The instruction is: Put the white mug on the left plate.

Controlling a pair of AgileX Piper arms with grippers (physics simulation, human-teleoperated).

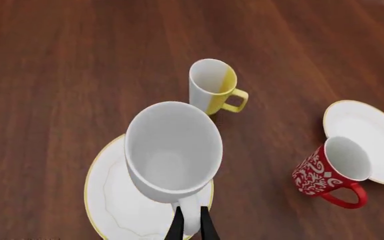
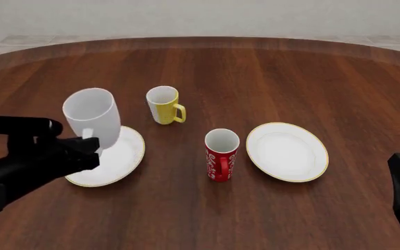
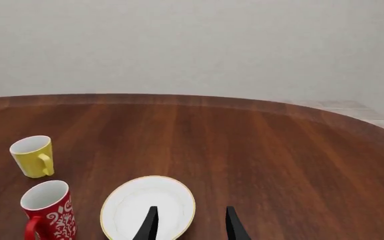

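The left gripper is clamping the loop handle of the white mug, its black fingers pressing narrowly on either side of the handle in the left wrist view; the mug is staying upright with its mouth open to the camera, and it is sitting over the far-left part of the left plate; whether its base is touching the plate or hanging just above it I cannot tell, since the arm is covering that spot in the front view. In the left wrist view the mug is hiding much of the plate, whose gold rim is showing around it.

The yellow-and-white mug is standing on the wooden table just beyond the left plate, its handle pointing toward the right; the red mug with white pattern is standing between the two plates, just beside the right plate and apart from it in the front view.

The right gripper is hanging to the right of the right plate in its own wrist view, its fingers standing apart and holding nothing; in the front view only a dark part of the right arm is showing at the lower right edge, well apart from the mugs.
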